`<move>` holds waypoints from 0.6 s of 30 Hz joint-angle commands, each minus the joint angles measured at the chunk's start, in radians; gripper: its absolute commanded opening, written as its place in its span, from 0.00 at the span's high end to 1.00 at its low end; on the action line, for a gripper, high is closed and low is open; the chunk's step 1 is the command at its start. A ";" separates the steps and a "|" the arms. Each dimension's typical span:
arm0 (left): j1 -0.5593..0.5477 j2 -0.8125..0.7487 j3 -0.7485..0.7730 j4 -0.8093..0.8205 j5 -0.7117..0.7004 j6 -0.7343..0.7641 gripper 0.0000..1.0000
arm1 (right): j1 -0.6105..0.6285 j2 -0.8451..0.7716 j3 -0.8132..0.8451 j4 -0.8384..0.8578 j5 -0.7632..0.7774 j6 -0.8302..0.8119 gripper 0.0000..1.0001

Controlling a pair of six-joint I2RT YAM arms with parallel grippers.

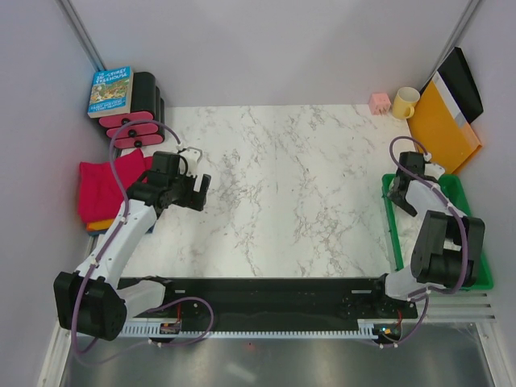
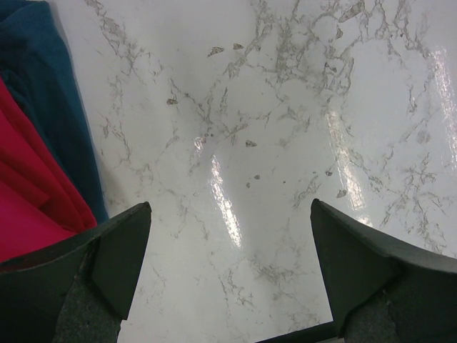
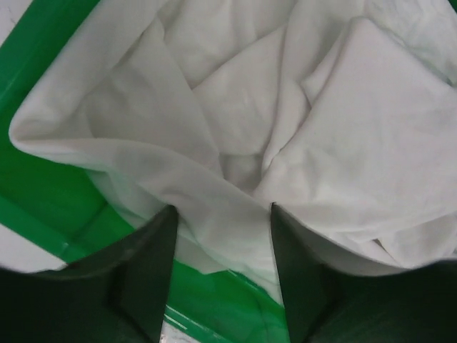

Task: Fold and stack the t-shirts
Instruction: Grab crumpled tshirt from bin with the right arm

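Right gripper (image 3: 223, 214): jaws half-closed astride a ridge of white shirt (image 3: 321, 128) in the green bin (image 3: 43, 171), hold uncertain, bin wall close on one side, arm folded, wrist pitched down; left gripper (image 2: 230, 211): jaws wide, empty, over open table (image 2: 285, 107), stacked pink shirt (image 2: 28, 200) and blue shirt (image 2: 43, 86) alongside, arm stretched forward.

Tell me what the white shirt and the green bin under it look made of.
White shirt: thin soft cloth, likely cotton knit, matte; it creases and drapes in loose folds.
Green bin: rigid plastic, probably, smooth and slightly glossy, with a straight moulded rim.
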 commanded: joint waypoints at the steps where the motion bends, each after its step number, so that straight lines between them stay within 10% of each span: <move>1: 0.006 0.000 0.029 0.027 -0.012 0.023 0.00 | 0.001 0.046 0.025 0.014 -0.044 0.026 0.50; 7: 0.004 0.001 0.029 0.026 -0.011 0.018 0.00 | 0.006 -0.002 -0.007 0.046 -0.078 0.013 1.00; 18: 0.004 -0.040 0.008 0.026 0.001 0.014 0.00 | 0.191 -0.485 0.130 0.030 -0.075 -0.012 1.00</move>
